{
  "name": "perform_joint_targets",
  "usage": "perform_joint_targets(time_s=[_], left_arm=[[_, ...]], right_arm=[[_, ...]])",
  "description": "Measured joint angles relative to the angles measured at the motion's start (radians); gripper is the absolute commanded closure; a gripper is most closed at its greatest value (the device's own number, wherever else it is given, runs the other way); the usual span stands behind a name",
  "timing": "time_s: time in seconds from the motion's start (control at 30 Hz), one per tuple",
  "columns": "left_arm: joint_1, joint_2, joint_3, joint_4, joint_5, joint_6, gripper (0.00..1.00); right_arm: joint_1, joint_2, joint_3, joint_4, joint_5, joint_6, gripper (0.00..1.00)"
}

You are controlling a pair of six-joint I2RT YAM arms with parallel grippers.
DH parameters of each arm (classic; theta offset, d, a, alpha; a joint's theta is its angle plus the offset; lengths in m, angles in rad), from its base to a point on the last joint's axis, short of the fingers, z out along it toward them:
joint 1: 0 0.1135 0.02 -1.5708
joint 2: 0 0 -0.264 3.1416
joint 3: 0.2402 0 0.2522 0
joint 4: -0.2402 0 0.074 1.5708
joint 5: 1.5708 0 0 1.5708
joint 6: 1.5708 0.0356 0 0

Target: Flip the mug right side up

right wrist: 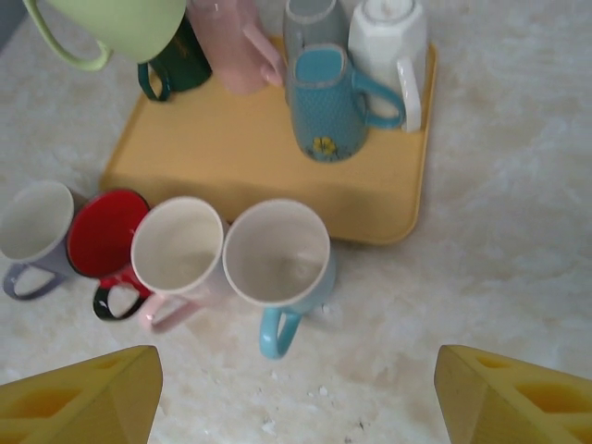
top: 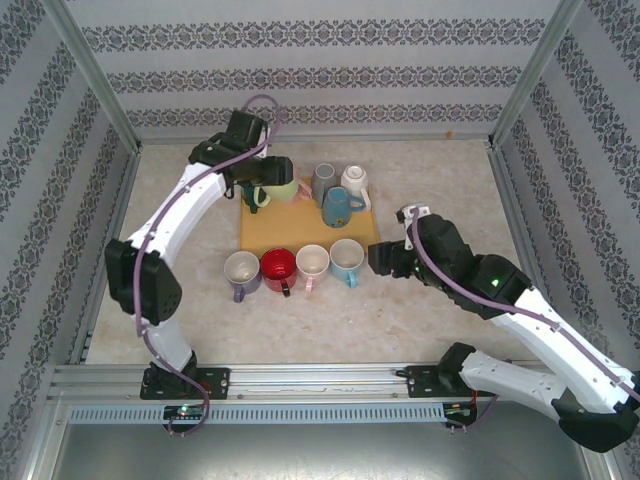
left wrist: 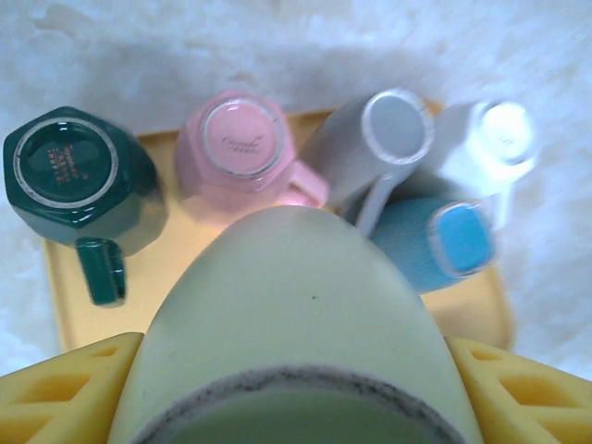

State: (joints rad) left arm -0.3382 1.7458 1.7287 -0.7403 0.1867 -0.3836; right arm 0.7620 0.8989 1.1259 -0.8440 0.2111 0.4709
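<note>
One by one: pinches green mug point(left wrist: 296, 296) in left hand point(top: 258, 184) above tray point(top: 278, 236) for turning room; right hand point(right wrist: 296, 393) spread.

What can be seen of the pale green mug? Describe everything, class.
The pale green mug is plain, smooth ceramic by its look, with a loop handle and a darker ring at the end nearest the left wrist. The left claw clamps it between yellow fingers, lifted over the yellow tray.

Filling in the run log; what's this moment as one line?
left hand: shut on light green mug, raised over tray | right hand: open, above table | four upright mugs beside tray
</note>
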Motion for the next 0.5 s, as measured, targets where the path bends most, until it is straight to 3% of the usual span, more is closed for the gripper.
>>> perform_joint_targets(time_s=[0.23,0.5], left_arm=[[0.005,-0.176,-0.292,0.37,0.205,-0.352,0.46],[0.005,-0.195,-0.53,0.958,0.387,-0.826,0.46]], right_arm=[[-0.138,0.073,0.163,0.031,-0.031,-0.056,0.15],[-0.344,0.1,0.177,0.185,-0.395,0.021,0.1]])
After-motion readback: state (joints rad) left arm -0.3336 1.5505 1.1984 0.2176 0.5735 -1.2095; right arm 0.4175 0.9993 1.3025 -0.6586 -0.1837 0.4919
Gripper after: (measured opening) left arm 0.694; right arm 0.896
